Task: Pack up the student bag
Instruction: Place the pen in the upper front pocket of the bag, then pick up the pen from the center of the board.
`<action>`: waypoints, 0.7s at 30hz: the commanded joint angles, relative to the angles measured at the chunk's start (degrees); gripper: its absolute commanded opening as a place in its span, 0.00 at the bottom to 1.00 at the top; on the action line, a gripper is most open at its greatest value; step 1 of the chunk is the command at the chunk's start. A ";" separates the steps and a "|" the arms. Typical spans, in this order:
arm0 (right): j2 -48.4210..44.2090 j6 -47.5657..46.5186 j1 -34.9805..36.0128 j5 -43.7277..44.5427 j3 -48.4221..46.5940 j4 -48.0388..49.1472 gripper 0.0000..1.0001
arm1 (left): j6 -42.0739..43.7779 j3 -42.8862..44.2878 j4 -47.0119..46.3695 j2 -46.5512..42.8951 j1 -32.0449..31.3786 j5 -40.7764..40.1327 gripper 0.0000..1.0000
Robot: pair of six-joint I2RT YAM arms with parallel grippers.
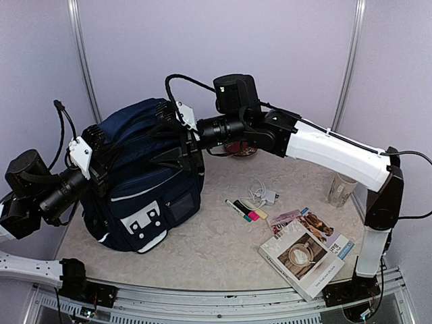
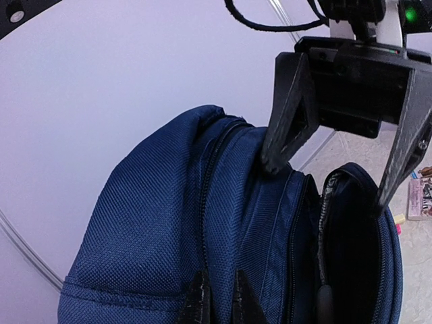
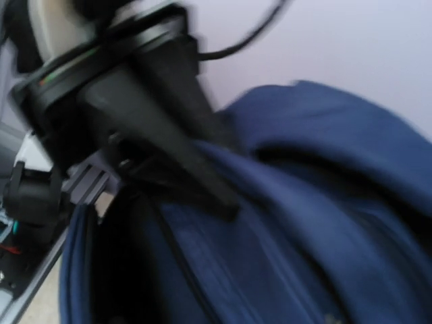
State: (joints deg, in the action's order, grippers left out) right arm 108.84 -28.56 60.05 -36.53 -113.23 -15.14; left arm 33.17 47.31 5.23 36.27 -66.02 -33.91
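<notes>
Holding open the student bag (image 1: 145, 182), upright at the left of the table (image 1: 202, 253): clamped on its top fabric with the left gripper (image 2: 217, 289), fingers together; straddling the pocket rim with the right gripper (image 2: 331, 183), fingers apart. Next, probably: closing the right gripper on the pocket rim.

White arm links (image 1: 337, 152); black joints (image 1: 381, 199); black right tool (image 2: 329, 185); looping cables (image 1: 182, 79).
</notes>
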 commanded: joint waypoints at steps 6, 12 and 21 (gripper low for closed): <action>-14.93 29.43 -5.63 28.77 21.13 4.09 0.60 | -1.40 1.48 -9.89 -2.01 0.15 -1.29 0.00; -13.66 41.41 -7.11 40.64 29.94 -6.12 0.56 | -2.13 0.66 -10.84 -1.62 0.10 -1.66 0.00; 2.05 43.60 -10.62 38.36 26.37 -19.80 0.40 | -4.68 -0.52 -12.65 0.38 0.08 -1.50 0.00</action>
State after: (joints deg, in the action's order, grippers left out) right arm 104.44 12.60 51.53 1.74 -83.59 -25.91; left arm 31.70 46.83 3.09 37.06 -66.02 -36.32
